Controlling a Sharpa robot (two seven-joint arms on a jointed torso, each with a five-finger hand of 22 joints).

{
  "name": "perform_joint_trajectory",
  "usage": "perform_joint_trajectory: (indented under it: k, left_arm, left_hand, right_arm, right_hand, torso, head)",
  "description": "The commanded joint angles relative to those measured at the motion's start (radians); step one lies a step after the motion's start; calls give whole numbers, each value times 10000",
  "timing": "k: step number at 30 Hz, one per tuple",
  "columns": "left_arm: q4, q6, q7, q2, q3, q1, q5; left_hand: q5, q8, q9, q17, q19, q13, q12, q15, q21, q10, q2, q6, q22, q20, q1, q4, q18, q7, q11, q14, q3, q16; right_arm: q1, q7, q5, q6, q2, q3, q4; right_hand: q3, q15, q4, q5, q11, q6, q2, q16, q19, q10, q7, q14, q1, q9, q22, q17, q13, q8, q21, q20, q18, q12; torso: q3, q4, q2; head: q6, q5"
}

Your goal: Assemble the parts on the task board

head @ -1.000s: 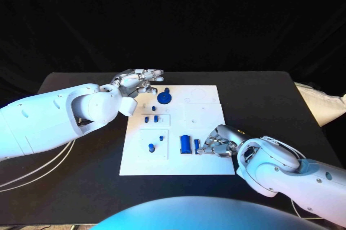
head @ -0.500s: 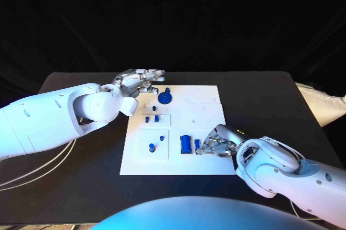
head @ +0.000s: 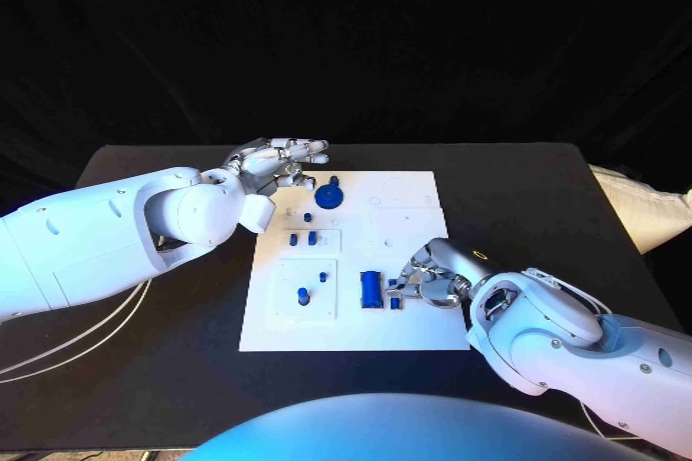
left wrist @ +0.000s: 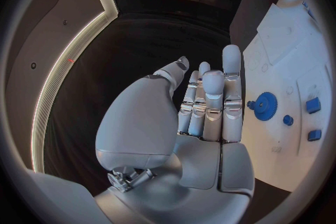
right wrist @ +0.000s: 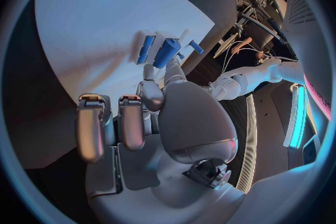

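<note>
The white task board lies mid-table. A blue gear stands near its far left corner, also in the left wrist view. Two small blue pegs sit below it, and two more blue pieces lie nearer. My left hand hovers at the board's far left corner, fingers straight and apart from everything. My right hand is well above the board's near right part. Its fingertips hover above a thin blue piece beside a blue cylinder. They pinch neither.
The black table surrounds the board, with bare board surface at the far right. A pale cloth-like thing lies at the table's right edge. White cables hang off the near left.
My right hand has moved a little left above the board. The left hand and the parts have stayed put.
</note>
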Motion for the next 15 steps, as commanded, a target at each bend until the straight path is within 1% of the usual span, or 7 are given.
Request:
perform_joint_trajectory:
  k: [1, 6, 10, 15]
  left_arm:
    - [10, 196, 33, 29, 7, 2, -34]
    - [9, 192, 32, 34, 7, 2, -34]
    - [11, 193, 31, 37, 7, 2, -34]
    - [10, 193, 31, 39, 7, 2, -34]
  left_hand:
    - [34, 35, 9, -14, -49, 12, 57, 3, -46, -55, 79, -40, -11, 25, 21, 11, 187, -3, 13, -75, -56, 37]
    - [34, 35, 9, -14, -49, 12, 57, 3, -46, -55, 79, -40, -11, 25, 21, 11, 187, -3, 13, -75, -56, 37]
    - [34, 35, 9, -14, -49, 12, 57, 3, -46, -55, 79, -40, -11, 25, 21, 11, 187, -3, 13, -75, -56, 37]
    - [34, 35, 9, -14, -49, 12, 57, 3, -46, -55, 79, -40, -11, 25, 21, 11, 187, -3, 13, -75, -56, 37]
  right_arm:
    - [8, 97, -388, 97, 113, 1, -38]
    - [14, 110, -460, 278, 274, -3, -122]
    - [15, 120, -596, 469, 398, -7, -183]
    - [14, 121, -713, 542, 479, -10, -219]
  right_hand:
    - [16, -81, -64, -63, -30, 79, 27, 25, 331, 105, 2, 667, 127, 15, 1025, 488, 101, 14, 32, -56, -166, 42]
    - [20, -91, -164, -143, -41, 91, 14, 25, 336, 123, -9, 668, 239, 35, 1034, 490, 129, 20, 35, -64, -168, 66]
    - [49, -105, -410, -441, -56, 115, -28, 24, 342, 147, -22, 669, 513, 68, 1048, 495, 175, 32, 39, -79, -171, 103]
    - [48, -107, -470, -470, -59, 120, -50, 17, 344, 156, -23, 666, 568, 76, 1054, 484, 193, 34, 42, -82, -172, 121]
  torso:
    - [-5, 19, -2]
    - [-12, 17, 3]
    - [-1, 4, 4]
    - [-2, 2, 0]
  head:
    - [1, -1]
    - [1, 14]
    - [1, 40]
    - [1, 48]
